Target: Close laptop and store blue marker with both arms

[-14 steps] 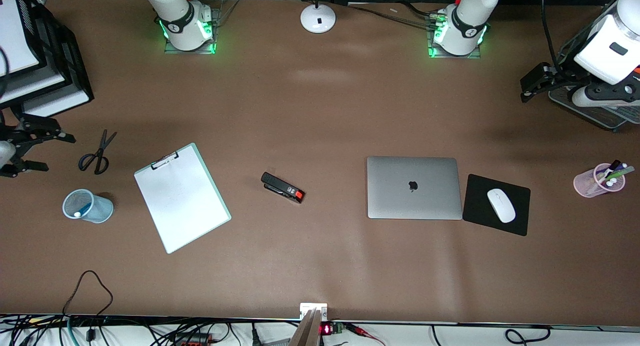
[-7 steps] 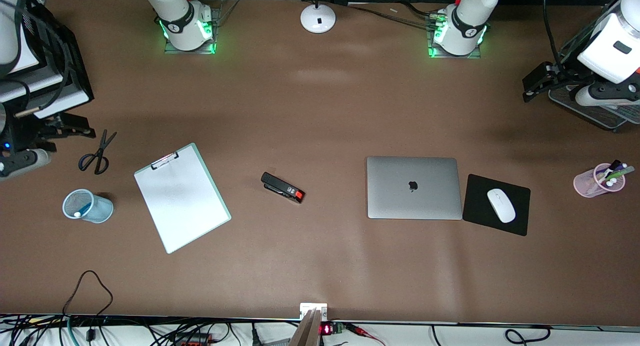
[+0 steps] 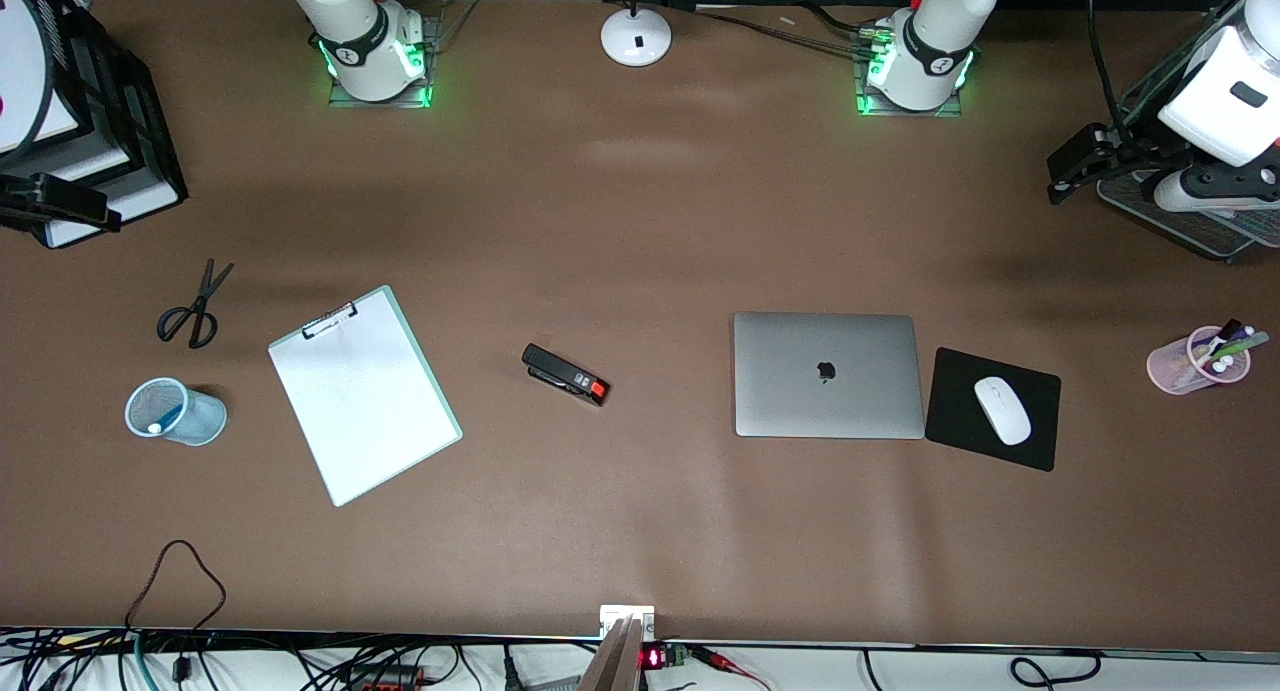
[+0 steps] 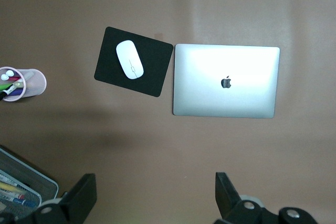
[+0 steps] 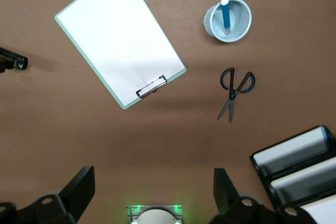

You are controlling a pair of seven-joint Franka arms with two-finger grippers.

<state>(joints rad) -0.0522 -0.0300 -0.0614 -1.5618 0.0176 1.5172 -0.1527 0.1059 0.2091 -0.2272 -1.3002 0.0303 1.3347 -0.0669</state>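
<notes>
Clock read from the high front camera, 12 toward the arm bases.

- Laptop is shut, lid flat, logo up. It lies on the desk about 3 o'clock of centre, toward the left arm's end.
- Black mouse pad is at 3 o'clock of the laptop, its corner just beside the laptop's edge. A white mouse sits on it.
- Blue marker stands inside the blue mesh cup with its white end up. The cup is near 9 o'clock at the right arm's end of the desk.
- Scissors lie at 12 o'clock of the cup, apart from it.
- Clipboard lies at 3 o'clock of the cup, tilted, with its clip toward the bases.
- Stapler is between the clipboard and the laptop, touching neither.
- Pink cup with pens is at 3 o'clock, at the left arm's end.
- Left claw hangs in the air at 2 o'clock, beside the wire basket. Its fingers are spread wide and hold nothing.
- Right claw hangs in the air at 10 o'clock, by the edge of the black stacked trays. Its fingers are spread wide and hold nothing.
- Neither claw touches any object.
</notes>
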